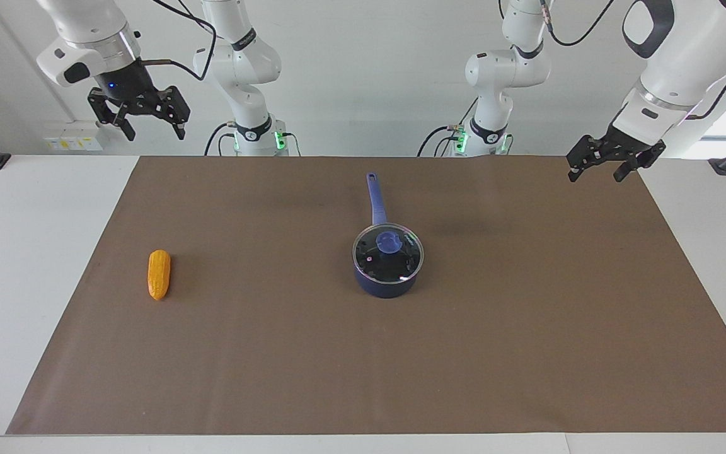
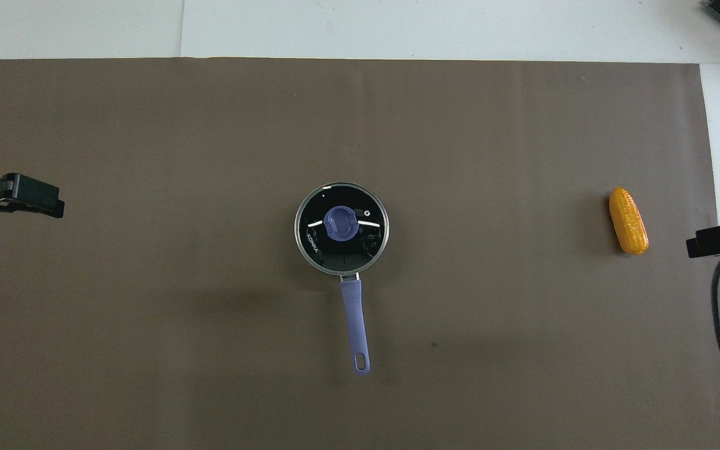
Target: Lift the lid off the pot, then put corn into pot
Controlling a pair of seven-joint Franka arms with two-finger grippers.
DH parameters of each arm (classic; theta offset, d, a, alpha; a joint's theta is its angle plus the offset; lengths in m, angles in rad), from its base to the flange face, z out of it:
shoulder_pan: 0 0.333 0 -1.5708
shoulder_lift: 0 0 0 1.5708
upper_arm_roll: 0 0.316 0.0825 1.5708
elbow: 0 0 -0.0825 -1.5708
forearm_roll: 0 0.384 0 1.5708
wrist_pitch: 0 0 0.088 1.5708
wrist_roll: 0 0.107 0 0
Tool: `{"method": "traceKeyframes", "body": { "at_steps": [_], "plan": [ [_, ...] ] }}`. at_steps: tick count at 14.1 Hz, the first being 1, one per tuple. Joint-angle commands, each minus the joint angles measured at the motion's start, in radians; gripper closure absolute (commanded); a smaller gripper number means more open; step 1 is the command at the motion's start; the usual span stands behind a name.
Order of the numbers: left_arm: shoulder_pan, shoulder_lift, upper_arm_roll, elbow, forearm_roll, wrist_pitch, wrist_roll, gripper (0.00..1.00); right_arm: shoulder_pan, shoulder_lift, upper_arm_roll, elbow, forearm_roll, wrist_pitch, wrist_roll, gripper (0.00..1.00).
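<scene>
One saucepan [image 1: 387,277], one glass lid [image 1: 388,253] seated on it, one corn cob [image 1: 159,273] toward right arm's end; left gripper [image 1: 601,171], right gripper [image 1: 154,128] raised, fingers spread; overhead view crops both grippers

Both arms are showing glossy white rounded shells with black joint bands. The right gripper [image 1: 147,118] and left gripper [image 1: 612,161] are wearing black angular fingers. Above each pincer, black cables are looping along the links; green lights are glowing at the bases.

Lid [image 1: 388,253] seated on blue pot [image 1: 386,285], mid-mat; corn [image 1: 159,274] lying flat toward right arm's end.
</scene>
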Motion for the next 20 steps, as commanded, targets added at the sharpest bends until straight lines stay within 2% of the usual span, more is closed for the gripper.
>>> {"method": "traceKeyframes", "body": {
  "at_steps": [1,20],
  "plan": [
    [-0.006,-0.008,0.006,-0.015,0.011,0.014,0.015,0.0,-0.011,-0.009,0.004,-0.013,0.015,0.008,0.019,0.0],
    [-0.012,-0.014,-0.002,-0.018,0.009,-0.012,0.007,0.0,-0.011,-0.02,0.002,-0.028,0.015,0.009,0.019,0.0]
  ]
}}
